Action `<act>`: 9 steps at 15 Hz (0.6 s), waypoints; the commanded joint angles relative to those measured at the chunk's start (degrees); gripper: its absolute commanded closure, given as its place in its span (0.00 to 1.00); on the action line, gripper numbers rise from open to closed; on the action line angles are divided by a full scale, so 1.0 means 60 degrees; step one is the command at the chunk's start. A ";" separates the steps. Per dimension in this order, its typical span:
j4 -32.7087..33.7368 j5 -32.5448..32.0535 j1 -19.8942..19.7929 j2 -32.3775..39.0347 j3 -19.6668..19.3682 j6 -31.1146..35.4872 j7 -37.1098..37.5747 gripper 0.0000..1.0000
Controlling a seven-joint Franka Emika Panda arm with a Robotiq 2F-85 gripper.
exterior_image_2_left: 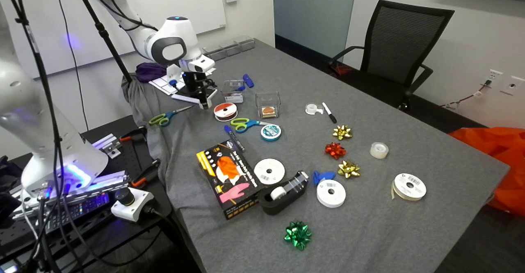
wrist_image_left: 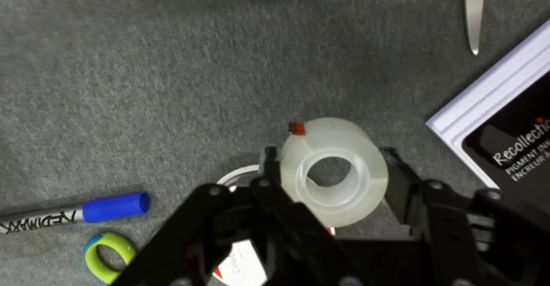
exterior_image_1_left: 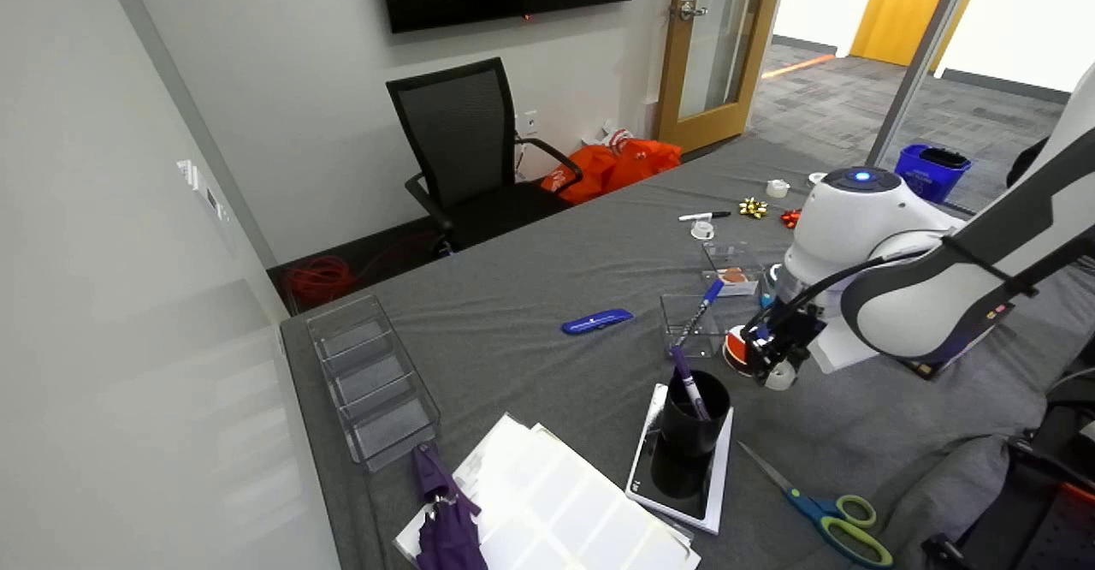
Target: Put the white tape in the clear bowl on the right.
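Observation:
The white tape (wrist_image_left: 335, 135) is a translucent roll with a small red tab, between my gripper's (wrist_image_left: 331, 170) two fingers, which touch its sides. In an exterior view the gripper (exterior_image_1_left: 772, 360) points down at the table with the tape (exterior_image_1_left: 780, 376) at its tips; its exact height is unclear. The gripper (exterior_image_2_left: 203, 101) also shows in an exterior view, beside the red ribbon spool. One clear square container (exterior_image_1_left: 676, 306) (exterior_image_2_left: 227, 86) stands close to the gripper. A second clear container (exterior_image_1_left: 725, 253) (exterior_image_2_left: 262, 101) holds a small tan-brown item.
The red ribbon spool (exterior_image_2_left: 225, 111) lies partly under the gripper. A black pen cup (exterior_image_1_left: 695, 416) stands on the ink pad (exterior_image_1_left: 642, 467). Scissors (exterior_image_2_left: 164, 118) lie near the table's edge, with more scissors (exterior_image_2_left: 246, 124) and a marker (exterior_image_2_left: 234, 138) nearby. A blue cutter (exterior_image_1_left: 596, 322) lies beyond the containers.

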 commanded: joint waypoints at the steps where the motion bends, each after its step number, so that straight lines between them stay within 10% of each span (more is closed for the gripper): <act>1: -0.0725 0.0300 -0.0602 -0.1358 0.0420 -0.0438 -0.0703 0.67; 9: -0.0584 0.1133 -0.1353 -0.2468 0.0960 -0.0847 -0.1104 0.67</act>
